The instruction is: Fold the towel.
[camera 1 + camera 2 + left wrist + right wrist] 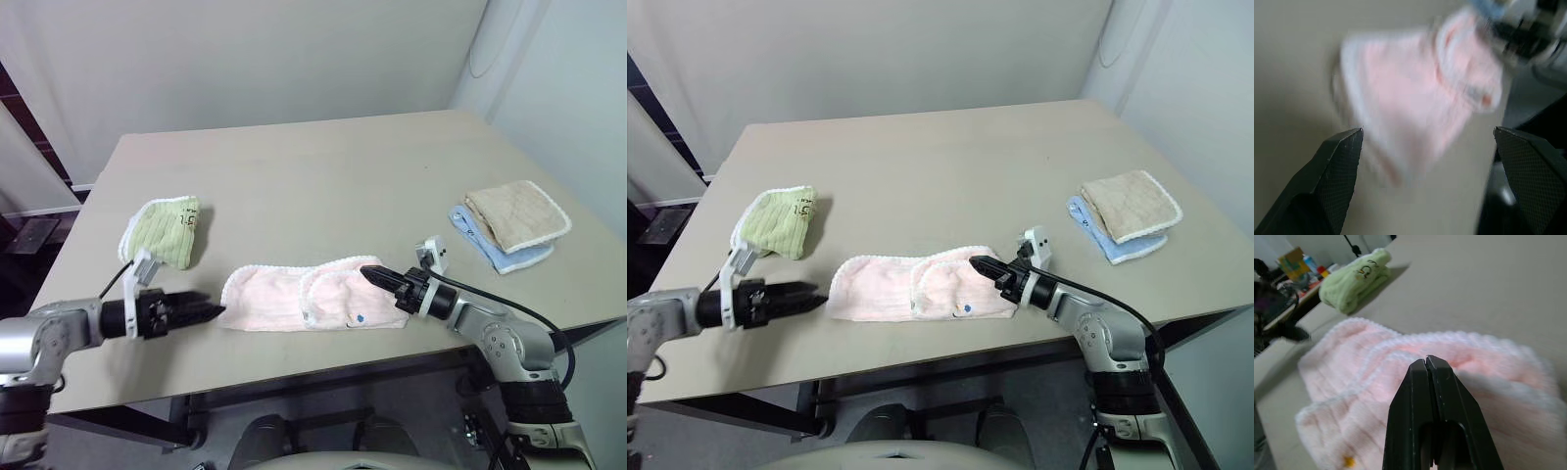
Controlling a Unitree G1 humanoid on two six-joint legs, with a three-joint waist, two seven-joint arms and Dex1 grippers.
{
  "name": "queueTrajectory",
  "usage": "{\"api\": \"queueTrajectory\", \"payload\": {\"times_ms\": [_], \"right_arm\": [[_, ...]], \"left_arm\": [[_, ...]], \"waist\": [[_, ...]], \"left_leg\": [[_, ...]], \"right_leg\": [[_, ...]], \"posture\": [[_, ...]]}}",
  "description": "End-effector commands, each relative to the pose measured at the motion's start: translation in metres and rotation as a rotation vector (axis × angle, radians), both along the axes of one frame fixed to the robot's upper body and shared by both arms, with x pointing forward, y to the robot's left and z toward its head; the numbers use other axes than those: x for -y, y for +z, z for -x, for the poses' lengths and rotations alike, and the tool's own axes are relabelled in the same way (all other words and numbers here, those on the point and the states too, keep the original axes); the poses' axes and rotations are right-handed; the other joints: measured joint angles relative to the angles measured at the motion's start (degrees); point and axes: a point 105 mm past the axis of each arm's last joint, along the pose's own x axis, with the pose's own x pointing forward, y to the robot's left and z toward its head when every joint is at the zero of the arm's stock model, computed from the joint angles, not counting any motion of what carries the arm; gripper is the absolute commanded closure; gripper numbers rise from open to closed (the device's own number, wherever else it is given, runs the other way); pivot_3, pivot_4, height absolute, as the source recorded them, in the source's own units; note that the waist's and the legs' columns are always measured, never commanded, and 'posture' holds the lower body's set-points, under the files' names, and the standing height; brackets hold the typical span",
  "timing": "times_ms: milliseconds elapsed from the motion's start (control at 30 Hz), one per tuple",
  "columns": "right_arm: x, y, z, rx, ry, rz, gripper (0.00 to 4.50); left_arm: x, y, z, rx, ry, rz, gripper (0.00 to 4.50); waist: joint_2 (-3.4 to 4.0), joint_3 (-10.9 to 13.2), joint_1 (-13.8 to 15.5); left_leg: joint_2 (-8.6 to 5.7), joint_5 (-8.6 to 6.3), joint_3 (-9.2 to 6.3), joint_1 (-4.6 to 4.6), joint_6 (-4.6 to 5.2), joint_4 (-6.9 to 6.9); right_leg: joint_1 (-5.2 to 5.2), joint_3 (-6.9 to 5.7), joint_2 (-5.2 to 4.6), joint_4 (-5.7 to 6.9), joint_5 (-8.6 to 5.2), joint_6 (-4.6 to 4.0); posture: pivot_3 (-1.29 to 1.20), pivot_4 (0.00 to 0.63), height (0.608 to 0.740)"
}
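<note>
The towel [304, 299] lay on the table [323, 176] near the front edge, about midway along it, its right end folded back over itself. The left gripper [214, 311] stood just left of the towel's left end, over the table top. The right gripper [370, 273] was over the towel's right end. A cloth [167, 231] lay behind the left gripper, toward the left edge. Two stacked cloths [514, 225] lay near the right edge.
</note>
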Motion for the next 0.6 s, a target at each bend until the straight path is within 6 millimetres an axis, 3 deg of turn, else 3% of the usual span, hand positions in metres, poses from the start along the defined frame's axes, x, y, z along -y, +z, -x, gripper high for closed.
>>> {"api": "queueTrajectory", "payload": {"times_ms": [33,167,333,600], "right_arm": [[-0.006,0.011,-0.006,0.01,0.008,-0.051,4.5],[-0.011,0.009,-0.011,-0.009,0.001,-0.063,4.5],[-0.007,0.008,-0.015,-0.021,-0.027,-0.066,4.5],[0.005,0.005,-0.015,-0.033,-0.085,-0.055,4.5]], "left_arm": [[0.001,0.015,0.011,-0.117,-0.007,0.103,0.01],[0.004,0.011,0.011,-0.213,0.046,0.187,0.01],[0.013,-0.009,0.011,-0.356,0.087,0.167,0.01],[0.019,-0.023,0.006,-0.417,0.145,0.184,0.01]], "waist": [[0.06,0.04,0.21],[0.16,0.1,0.14],[0.14,0.1,-0.01],[0.16,0.1,0.14]], "left_leg": [[0.0,0.0,0.0,0.0,-0.01,0.0],[-0.03,0.0,0.02,0.0,-0.02,0.0],[-0.03,0.08,0.02,-0.01,-0.14,-0.1],[-0.01,0.13,0.02,0.09,-0.23,-0.16]], "right_leg": [[0.0,0.0,0.0,-0.01,-0.01,-0.01],[0.01,0.04,-0.06,-0.03,-0.01,-0.02],[-0.04,0.05,0.05,0.01,0.11,0.19],[0.0,0.05,0.08,0.02,0.1,0.13]], "posture": [[0.0,0.0,0.72],[0.0,0.0,0.72],[0.0,0.0,0.72],[0.0,0.0,0.72]]}}
